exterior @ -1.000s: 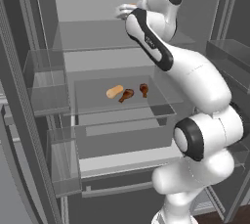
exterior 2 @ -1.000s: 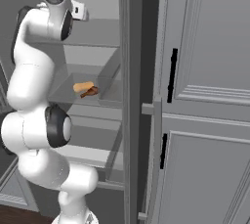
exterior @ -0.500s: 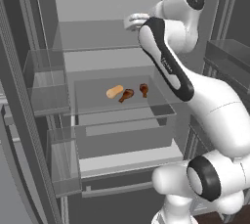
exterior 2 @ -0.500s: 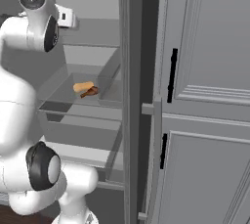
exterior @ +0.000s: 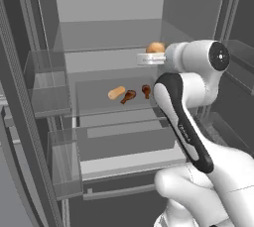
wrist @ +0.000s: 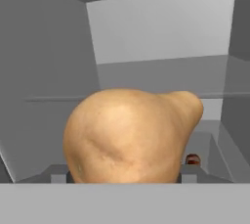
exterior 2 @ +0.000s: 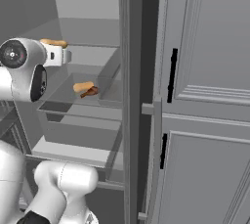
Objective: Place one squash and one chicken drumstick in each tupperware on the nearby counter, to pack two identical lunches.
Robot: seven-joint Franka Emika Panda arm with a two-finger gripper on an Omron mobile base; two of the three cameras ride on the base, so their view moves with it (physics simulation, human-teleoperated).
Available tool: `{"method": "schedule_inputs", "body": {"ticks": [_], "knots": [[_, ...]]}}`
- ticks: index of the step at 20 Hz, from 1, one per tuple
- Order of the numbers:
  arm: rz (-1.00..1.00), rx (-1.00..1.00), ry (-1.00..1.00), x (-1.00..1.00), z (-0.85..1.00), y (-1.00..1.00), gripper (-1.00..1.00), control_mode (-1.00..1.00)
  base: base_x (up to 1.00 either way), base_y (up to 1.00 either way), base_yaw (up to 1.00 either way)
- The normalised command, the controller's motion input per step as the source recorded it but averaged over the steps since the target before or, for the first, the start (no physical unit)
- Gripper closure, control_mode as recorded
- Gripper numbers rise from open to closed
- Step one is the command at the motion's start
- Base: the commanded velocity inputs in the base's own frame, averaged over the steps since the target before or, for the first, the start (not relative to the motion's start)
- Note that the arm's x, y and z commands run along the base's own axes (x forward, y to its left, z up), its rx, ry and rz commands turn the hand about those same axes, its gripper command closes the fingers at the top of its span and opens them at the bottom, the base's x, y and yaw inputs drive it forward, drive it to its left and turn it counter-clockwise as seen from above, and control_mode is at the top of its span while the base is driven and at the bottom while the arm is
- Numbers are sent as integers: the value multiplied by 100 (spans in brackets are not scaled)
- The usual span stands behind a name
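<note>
The tool [exterior: 149,58] pinches a tan squash [wrist: 129,135] above the fridge drawer [exterior: 99,106], open room left; another squash [exterior: 116,92] and two drumsticks [exterior: 129,96] lie below.

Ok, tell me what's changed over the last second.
The arm has swung right and lower in the left base view, carrying the squash in the gripper out from the fridge. The other squash and two drumsticks lie unmoved on the glass shelf.
</note>
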Motion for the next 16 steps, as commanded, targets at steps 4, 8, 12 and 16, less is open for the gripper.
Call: {"method": "schedule_inputs", "body": {"ticks": [4,8,12,16], "knots": [[0,0,0,-75,0,-19,100,100,-25,-5,0],[0,0,0,0,0,0,100,100,-99,-6,-2],[0,0,0,0,0,0,100,100,-82,20,-17],[0,0,0,0,0,0,100,100,-76,1,15]]}}
